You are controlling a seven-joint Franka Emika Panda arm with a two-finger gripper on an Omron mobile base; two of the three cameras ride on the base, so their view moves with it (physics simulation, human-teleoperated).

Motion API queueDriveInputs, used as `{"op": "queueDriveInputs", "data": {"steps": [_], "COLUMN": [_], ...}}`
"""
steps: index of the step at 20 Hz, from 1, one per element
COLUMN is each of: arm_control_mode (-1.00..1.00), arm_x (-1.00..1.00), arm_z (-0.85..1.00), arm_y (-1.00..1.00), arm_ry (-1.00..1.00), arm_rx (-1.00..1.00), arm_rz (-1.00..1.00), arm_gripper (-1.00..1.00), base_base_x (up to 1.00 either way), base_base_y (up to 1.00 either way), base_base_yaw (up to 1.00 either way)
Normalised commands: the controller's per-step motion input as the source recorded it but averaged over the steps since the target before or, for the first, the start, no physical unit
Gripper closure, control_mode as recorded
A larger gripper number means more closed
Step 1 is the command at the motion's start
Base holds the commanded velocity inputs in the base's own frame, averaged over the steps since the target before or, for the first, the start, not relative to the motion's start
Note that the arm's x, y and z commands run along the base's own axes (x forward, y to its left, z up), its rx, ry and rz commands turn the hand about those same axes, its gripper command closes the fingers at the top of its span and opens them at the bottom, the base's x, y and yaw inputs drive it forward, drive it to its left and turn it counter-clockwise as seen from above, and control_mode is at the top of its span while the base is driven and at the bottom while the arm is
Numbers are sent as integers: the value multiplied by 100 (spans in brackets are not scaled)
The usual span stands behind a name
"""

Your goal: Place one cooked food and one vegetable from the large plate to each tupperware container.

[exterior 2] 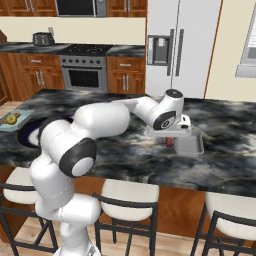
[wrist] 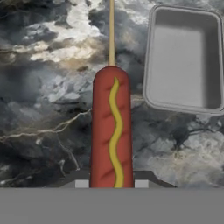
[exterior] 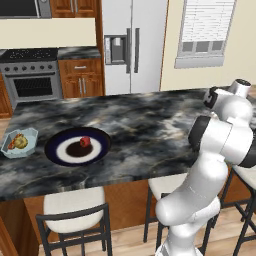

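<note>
Overhead in the hand view, the end effector [wrist: 112,183] is closed on a corn dog [wrist: 111,127], a red-brown sausage on a wooden stick with a wavy line of mustard, held over the dark marbled bench [wrist: 43,87]. Just beside it, toward the upper right of that view, lies an empty tupperware container [wrist: 183,57] with pale walls, apart from the corn dog. In the right base view the same tub [exterior 2: 189,144] sits on the bench [exterior 2: 125,155] directly under the hand, and a small red shape below the wrist is probably the held food, though it is too small to be sure.

Across the bench in the left base view, the large plate [exterior: 78,146] with navy rim, white ring and dark centre rests near the left end of the bench [exterior: 150,125]. By its centre sits a small red piece [exterior: 85,142]; what it is cannot be told. Left of the plate, near but not touching, a second tupperware container [exterior: 20,142] holds yellow and red food.

The bench is a kitchen island of black stone veined in grey and gold, over a wood base, with white-cushioned stools [exterior: 74,215] along the near side. Behind it stand a steel range [exterior: 31,75], wood cabinets [exterior: 81,77], a steel refrigerator [exterior: 132,45] and a window with a blind [exterior: 205,30] in a cream wall.
</note>
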Motion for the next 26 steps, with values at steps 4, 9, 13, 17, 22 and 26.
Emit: {"op": "queueDriveInputs", "data": {"steps": [4, 9, 13, 17, 22, 26], "arm_control_mode": [-100, -100, -100, -100, -100, -100], "arm_x": [82, 52, 35, 42, 53, 26], "arm_z": [-2, -31, -33, -35, -43, -40], "arm_y": [0, -15, -41, -30, -8, -14], "arm_ry": [1, 3, 0, 0, 0, 0], "arm_rx": [-3, 0, 0, 0, 0, 0], "arm_rz": [-10, -1, 0, 0, 0, 0], "arm_gripper": [100, 100, 100, 100, 100, 100], "base_base_x": [0, 0, 0, 0, 0, 0], "base_base_y": [0, 0, 0, 0, 0, 0], "base_base_yaw": [0, 0, 0, 0, 0, 0]}}
